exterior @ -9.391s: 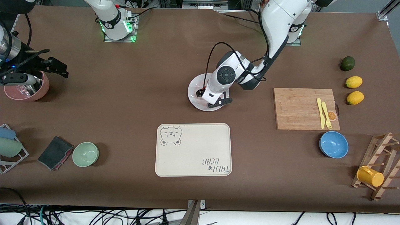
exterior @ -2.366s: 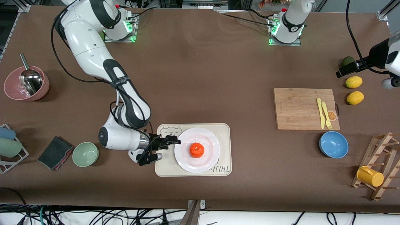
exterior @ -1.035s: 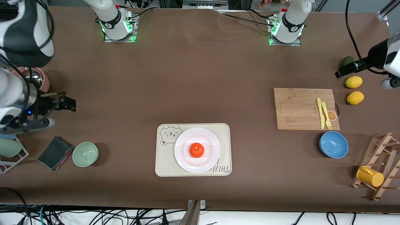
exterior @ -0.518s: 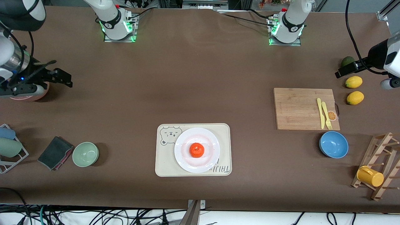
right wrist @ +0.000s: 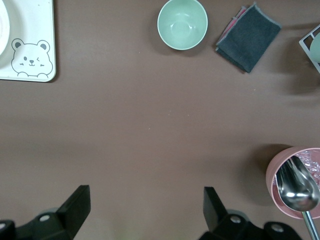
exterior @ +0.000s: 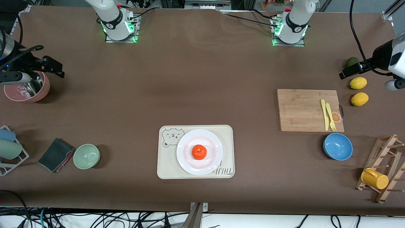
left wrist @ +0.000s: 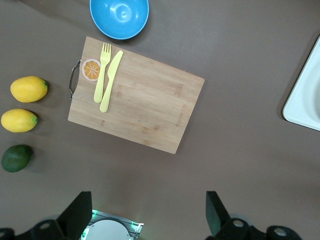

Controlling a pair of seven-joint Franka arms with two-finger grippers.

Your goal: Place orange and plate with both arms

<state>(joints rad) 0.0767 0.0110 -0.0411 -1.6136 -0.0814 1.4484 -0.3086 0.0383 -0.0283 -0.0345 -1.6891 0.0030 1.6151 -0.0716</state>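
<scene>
Cups [exterior: 8,144] in a wire rack are seen at the right arm's end of the table, with a dark folded cloth [exterior: 56,155] and a pale green bowl [exterior: 86,156] beside them. Farther from the front camera at that same end, a pink bowl [exterior: 27,90] holding a metal scoop [right wrist: 299,187] is found, and the right gripper [exterior: 39,68] is held in the air over it, its fingers spread wide with nothing between them. Toward the middle of the table, a cream bear-printed tray [exterior: 167,164] is laid, and the plate [exterior: 190,166] is set flat on it, covering less than half of the tray and leaving the bear print exposed. The orange [exterior: 199,152] is seated at the plate's centre, untouched by either gripper. Toward the left arm's end, a wooden cutting board [exterior: 300,109] is placed, with a yellow knife [exterior: 324,114] and a yellow fork [exterior: 330,116] laid side by side on it next to a small printed orange slice. A blue bowl [exterior: 338,146] is positioned nearer the front camera than the board. Two lemons [exterior: 358,83] and a dark green fruit [left wrist: 16,158] are lined up beside the board. The left gripper [exterior: 367,74] is held in the air over that fruit, its fingers parted wide and empty. A yellow mug [exterior: 375,179] is hung on a wooden rack [exterior: 387,152] at the table's corner.
</scene>
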